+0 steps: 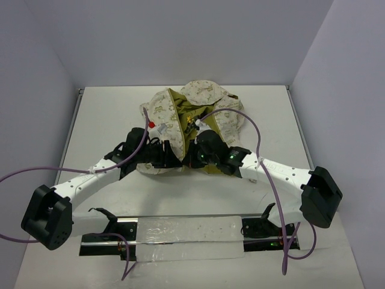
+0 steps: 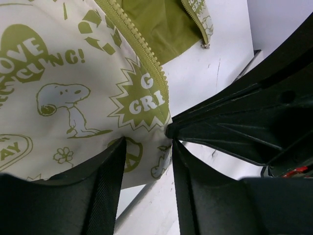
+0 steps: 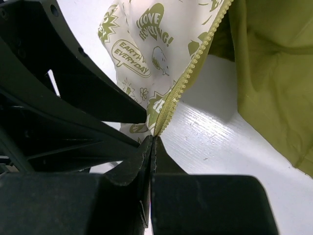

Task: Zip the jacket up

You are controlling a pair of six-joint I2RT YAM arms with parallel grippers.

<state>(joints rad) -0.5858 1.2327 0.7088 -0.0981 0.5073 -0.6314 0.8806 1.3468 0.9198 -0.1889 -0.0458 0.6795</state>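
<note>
The white table (image 1: pixel 108 120) carries the jacket (image 1: pixel 198 111) at its middle, toward the far side. It lies open and rumpled, with the olive lining (image 1: pixel 180 102) showing between cream printed panels. Both arms reach in to its near hem. The right gripper (image 3: pixel 152 143) is clamped tight on the bottom end of one zipper edge (image 3: pixel 195 63), the teeth running straight into its closed jaws. Just beside it, the left gripper (image 2: pixel 145 149) stands half apart; the panel's hem corner lies in the gap, not visibly pinched. The other zipper edge (image 2: pixel 195 17) lies well apart, its small metal end (image 2: pixel 206 45) loose over the table. The risk, as I judge it, is that the left jaws meet on plain cloth rather than teeth, or the thin hem slips out; either way a pull would drag the light jacket and the halves would never line up
</note>
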